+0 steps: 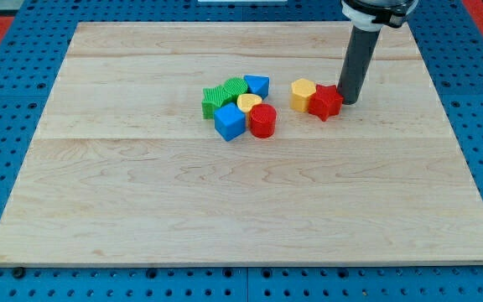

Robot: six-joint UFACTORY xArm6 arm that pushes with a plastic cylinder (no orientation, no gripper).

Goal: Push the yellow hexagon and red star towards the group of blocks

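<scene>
On the wooden desk (241, 201), the red star (326, 101) sits touching the yellow hexagon (303, 94). The tool, a bare rod grasping nothing, has my tip (347, 101) just right of the star, touching it.

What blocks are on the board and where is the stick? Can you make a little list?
pair: yellow hexagon touching red star
tip: my tip at the star's right side
group: green blocks, blue block, yellow heart, blue cube, red cylinder, clustered left of the pair
gap: bare wood between pair and group
</scene>
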